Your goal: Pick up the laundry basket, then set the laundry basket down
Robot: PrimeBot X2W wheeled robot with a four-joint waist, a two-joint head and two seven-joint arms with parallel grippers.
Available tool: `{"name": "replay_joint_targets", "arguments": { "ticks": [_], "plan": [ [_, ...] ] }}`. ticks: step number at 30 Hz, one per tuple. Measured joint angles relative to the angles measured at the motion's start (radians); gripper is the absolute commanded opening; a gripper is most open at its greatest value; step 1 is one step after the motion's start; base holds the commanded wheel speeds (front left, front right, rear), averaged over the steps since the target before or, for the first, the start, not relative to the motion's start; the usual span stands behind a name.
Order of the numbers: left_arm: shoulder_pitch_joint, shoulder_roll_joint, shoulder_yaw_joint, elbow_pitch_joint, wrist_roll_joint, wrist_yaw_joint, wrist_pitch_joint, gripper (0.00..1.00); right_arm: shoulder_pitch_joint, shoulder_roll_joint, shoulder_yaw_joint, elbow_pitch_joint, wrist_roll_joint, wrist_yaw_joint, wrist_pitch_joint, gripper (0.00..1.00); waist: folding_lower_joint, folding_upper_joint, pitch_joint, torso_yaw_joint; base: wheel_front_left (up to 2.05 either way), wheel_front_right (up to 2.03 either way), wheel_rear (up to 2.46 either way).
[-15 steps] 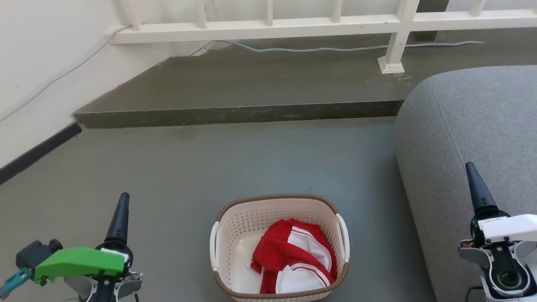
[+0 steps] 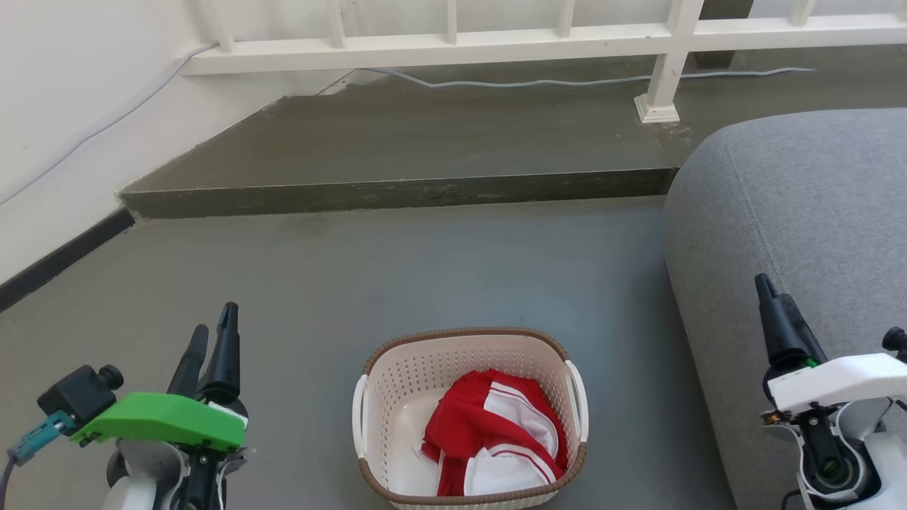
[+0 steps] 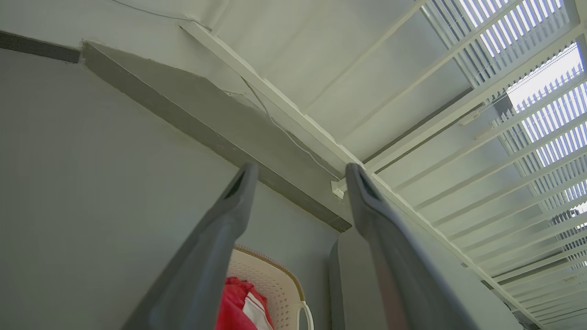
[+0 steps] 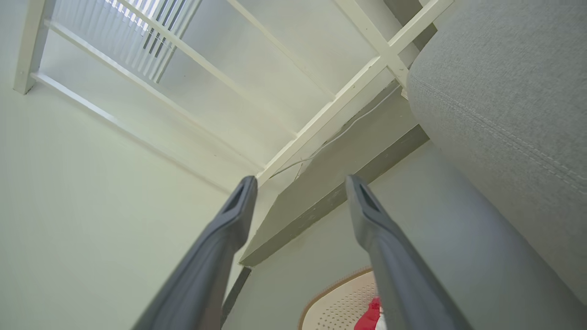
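While the laundry basket (image 2: 425,372) stands on the grey floor (image 2: 425,269) at the bottom middle of the head view, with a red and white garment (image 2: 496,432) crumpled inside it, both grippers hang apart from it and touch nothing. The left gripper (image 2: 214,320) is at the lower left with its two dark fingers spread and the gap between them empty, and the right gripper (image 2: 772,290), at the lower right near the grey sofa (image 2: 801,212), has its fingers spread too. Beyond the basket a low dark step (image 2: 425,134) runs across the floor, and on it stands a white railing (image 2: 453,42) with a grey cable (image 2: 531,83) lying under it.
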Motion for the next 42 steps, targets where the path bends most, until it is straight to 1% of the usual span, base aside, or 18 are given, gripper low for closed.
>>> {"name": "replay_joint_targets", "arguments": {
  "ticks": [5,7,14,17,18,21,25,27,29,35,36,42],
  "plan": [
    [0.000,0.000,-0.017,-0.004,0.086,0.025,-0.018,1.00,0.000,-0.006,0.034,-0.001,-0.082,-0.003,-0.017,1.00,0.0000,0.0000,-0.002,-0.003,0.00,0.00,0.00],
    [0.000,0.001,-0.032,-0.006,0.126,0.035,-0.021,1.00,0.000,-0.006,0.045,-0.001,-0.116,-0.010,-0.021,1.00,0.0000,0.0000,-0.003,-0.004,0.00,0.00,0.00],
    [0.000,0.002,-0.070,-0.005,0.240,0.055,-0.046,1.00,0.001,-0.023,0.086,0.002,-0.219,-0.017,-0.046,1.00,0.0000,0.0000,-0.006,-0.007,0.00,0.00,0.00],
    [0.000,0.002,-0.078,-0.004,0.266,0.060,-0.052,1.00,0.001,-0.025,0.097,0.005,-0.249,-0.018,-0.052,1.00,0.0000,0.0000,-0.007,-0.007,0.00,0.00,0.00],
    [0.001,0.002,-0.086,-0.002,0.299,0.070,-0.057,1.00,0.001,-0.025,0.107,0.010,-0.273,-0.019,-0.061,1.00,0.0000,0.0000,-0.007,-0.007,0.00,0.00,0.00],
    [0.001,0.002,-0.097,0.001,0.323,0.074,-0.064,1.00,0.001,-0.025,0.115,0.016,-0.302,-0.019,-0.069,1.00,0.0000,0.0000,-0.008,-0.008,0.00,0.00,0.00],
    [0.002,0.002,-0.105,0.016,0.379,0.088,-0.077,1.00,0.002,-0.027,0.136,0.027,-0.356,-0.020,-0.082,1.00,0.0000,0.0000,-0.010,-0.010,0.00,0.00,0.00],
    [0.003,0.002,-0.108,0.027,0.402,0.093,-0.083,1.00,0.004,-0.028,0.142,0.031,-0.382,-0.028,-0.087,1.00,0.0000,0.0000,-0.011,-0.011,0.00,0.00,0.00],
    [0.004,0.002,-0.113,0.035,0.440,0.106,-0.091,1.00,0.005,-0.028,0.154,0.041,-0.418,-0.028,-0.097,1.00,0.0000,0.0000,-0.012,-0.013,0.00,0.00,0.00],
    [0.005,0.001,-0.130,0.058,0.515,0.119,-0.111,1.00,0.005,-0.029,0.173,0.051,-0.494,-0.030,-0.118,1.00,0.0000,0.0000,-0.012,-0.018,0.00,0.00,0.00],
    [0.005,0.001,-0.132,0.061,0.530,0.125,-0.117,1.00,0.005,-0.030,0.177,0.052,-0.505,-0.037,-0.118,1.00,0.0000,0.0000,-0.012,-0.019,0.00,0.00,0.00],
    [0.005,0.001,-0.136,0.075,0.610,0.142,-0.135,1.00,0.005,-0.031,0.198,0.062,-0.574,-0.037,-0.141,1.00,0.0000,0.0000,-0.012,-0.024,0.00,0.00,0.00]
  ]
}}
